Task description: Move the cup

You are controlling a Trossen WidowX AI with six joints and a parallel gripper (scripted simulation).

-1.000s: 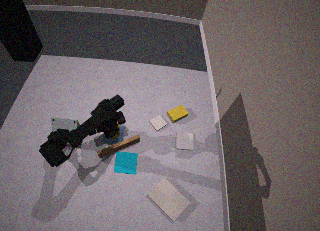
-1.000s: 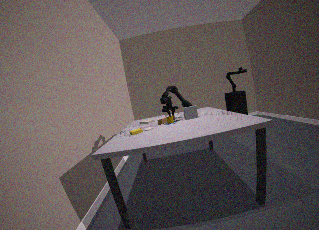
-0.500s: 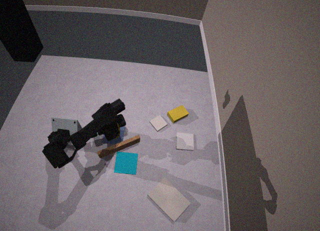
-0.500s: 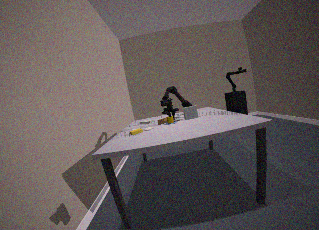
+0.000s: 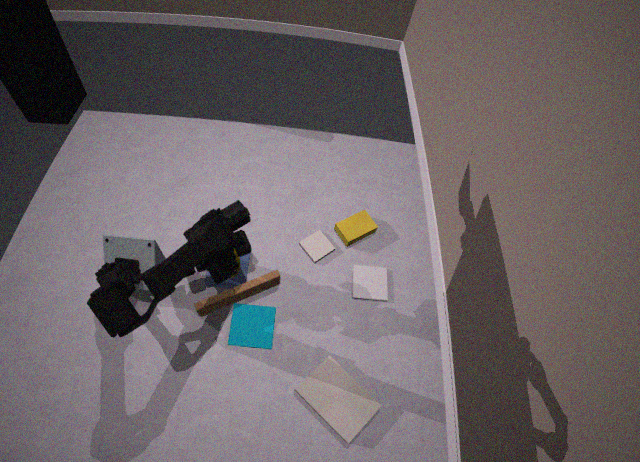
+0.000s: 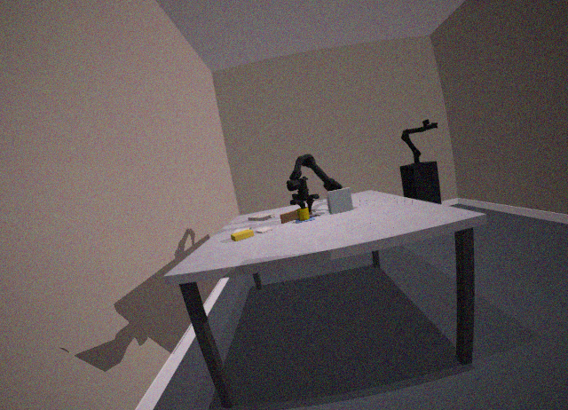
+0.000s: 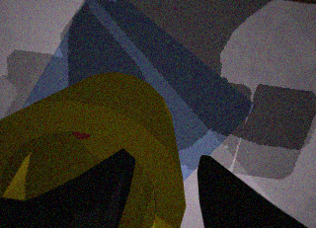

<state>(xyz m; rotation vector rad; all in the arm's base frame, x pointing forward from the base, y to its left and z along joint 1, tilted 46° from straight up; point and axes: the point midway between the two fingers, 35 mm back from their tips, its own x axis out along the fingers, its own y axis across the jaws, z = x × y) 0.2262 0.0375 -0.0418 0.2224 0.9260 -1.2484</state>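
Observation:
The yellow cup [image 7: 123, 114] [image 6: 303, 214] stands upright on the blue pad [image 7: 197, 119] [image 5: 244, 272]; in the top view the arm hides nearly all of it. A red marble [image 7: 81, 135] shows inside it. My gripper [image 7: 167, 158] [image 5: 232, 255] [image 6: 303, 205] is down over the cup's rim, one finger inside the cup and one outside, with the wall between them. The fingers stand apart and do not clamp the wall. The cyan pad [image 5: 252, 325] lies bare past the wooden bar.
A wooden bar [image 5: 237, 293] [image 6: 287, 216] lies between the two pads. A yellow block [image 5: 355, 226] [image 6: 241, 234], two white tiles [image 5: 316, 245] [image 5: 370, 282] and a large beige slab [image 5: 338, 403] lie to the right. The grey arm base plate [image 5: 126, 248] is on the left.

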